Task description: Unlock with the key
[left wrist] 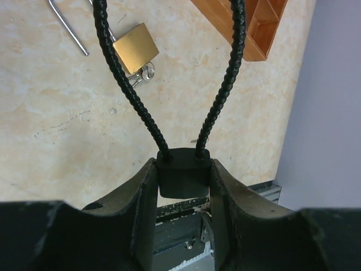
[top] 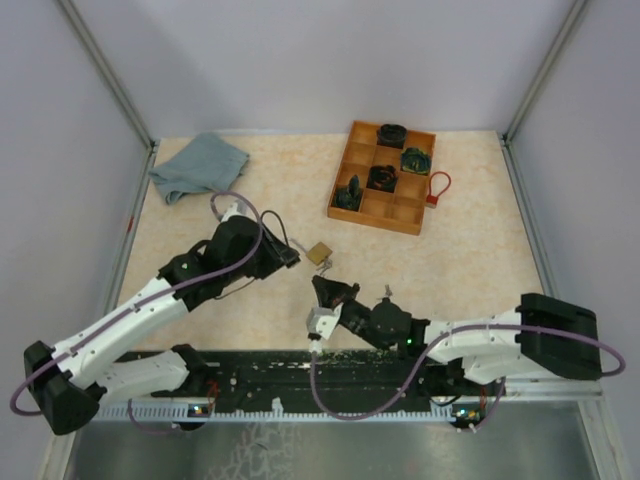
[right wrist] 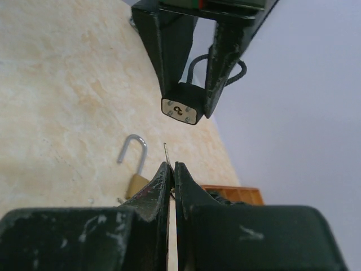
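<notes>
My left gripper (left wrist: 182,178) is shut on the body of a black cable padlock (left wrist: 181,174) and holds it above the table; its black cable loop (left wrist: 118,73) rises away from the jaws. In the right wrist view the same lock (right wrist: 181,108) hangs between the left fingers with its pale keyhole face towards me. My right gripper (right wrist: 172,166) is shut on a thin key (right wrist: 166,152) whose blade tip pokes out just below the lock. In the top view the left gripper (top: 285,256) and the right gripper (top: 325,290) stand close together mid-table.
A brass padlock (left wrist: 135,48) with an open shackle lies on the table, also in the top view (top: 319,253) and the right wrist view (right wrist: 135,182). A wooden compartment tray (top: 384,176) holds several dark plants. A red cable lock (top: 437,187) and grey cloth (top: 198,165) lie far back.
</notes>
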Controlling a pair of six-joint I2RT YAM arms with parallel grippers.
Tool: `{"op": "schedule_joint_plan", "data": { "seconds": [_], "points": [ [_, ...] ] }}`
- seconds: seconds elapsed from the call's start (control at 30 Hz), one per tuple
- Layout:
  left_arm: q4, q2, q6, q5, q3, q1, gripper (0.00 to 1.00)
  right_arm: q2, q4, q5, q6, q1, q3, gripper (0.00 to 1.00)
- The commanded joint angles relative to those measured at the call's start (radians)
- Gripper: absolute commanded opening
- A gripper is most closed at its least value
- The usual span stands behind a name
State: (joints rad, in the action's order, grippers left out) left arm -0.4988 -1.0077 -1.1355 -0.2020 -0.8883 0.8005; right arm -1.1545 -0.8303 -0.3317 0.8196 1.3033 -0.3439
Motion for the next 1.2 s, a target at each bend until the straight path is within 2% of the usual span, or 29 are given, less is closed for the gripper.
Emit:
{"op": "schedule_joint_plan", "data": {
  "seconds": [0.0,0.2,0.33,0.6,0.93,1.17],
  "points": [
    [-0.096,-0.034,-0.042,0.024,-0.051,-0.003,0.0,-0.119,-0.363,-0.15,0.356,0.072,0.045,0.0],
    [-0.123,-0.059,-0.163,0.058,-0.056,-0.004,0.0,-0.311,-0.655,-0.197,0.588,0.108,0.033,0.0],
    [-0.13,-0.075,-0.172,0.065,-0.073,-0.003,0.0,-0.447,-0.843,-0.239,0.765,0.121,0.01,0.0],
    [-0.093,-0.097,-0.184,0.09,-0.077,-0.003,0.0,-0.612,-0.898,-0.277,0.94,0.134,-0.055,0.0],
    [-0.095,-0.105,-0.219,0.059,-0.072,-0.004,0.0,-0.65,-0.898,-0.316,1.041,0.148,-0.093,0.0],
    [-0.121,-0.104,-0.239,0.003,-0.073,-0.023,0.0,-0.613,-0.898,-0.332,1.068,0.17,-0.081,0.0]
  ]
}}
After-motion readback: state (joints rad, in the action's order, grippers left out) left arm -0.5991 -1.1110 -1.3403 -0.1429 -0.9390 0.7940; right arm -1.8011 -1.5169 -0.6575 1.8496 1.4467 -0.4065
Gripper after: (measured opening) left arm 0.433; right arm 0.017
